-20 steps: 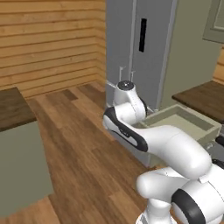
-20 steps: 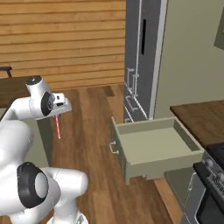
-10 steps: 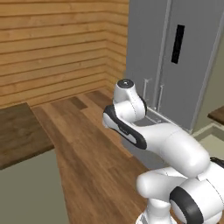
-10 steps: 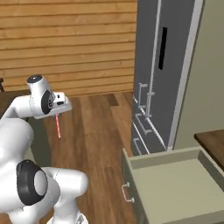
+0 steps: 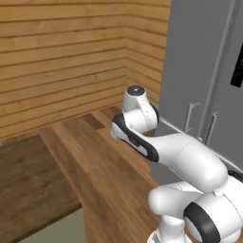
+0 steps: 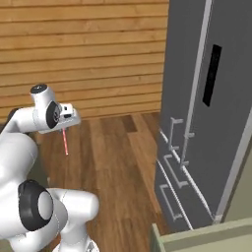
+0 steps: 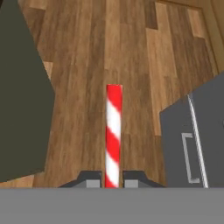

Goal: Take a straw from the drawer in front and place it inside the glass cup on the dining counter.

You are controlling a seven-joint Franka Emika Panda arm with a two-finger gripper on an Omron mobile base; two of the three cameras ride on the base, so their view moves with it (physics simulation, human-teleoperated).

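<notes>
The two-finger gripper (image 7: 112,178) is clamping the red-and-white striped straw (image 7: 113,135) over open plank floor (image 7: 131,57), beside the grey steel fridge (image 6: 211,113).

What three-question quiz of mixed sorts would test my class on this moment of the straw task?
1. True or false: the straw is held between the fingers.
2. Multiple choice: in the right base view, the straw hangs over A) the plank floor, B) the inside of the drawer, C) a glass cup.
3. Fill in: the grey steel appliance with bar handles in the right base view is the ____.

Key: 1 true; 2 A; 3 fridge.
</notes>
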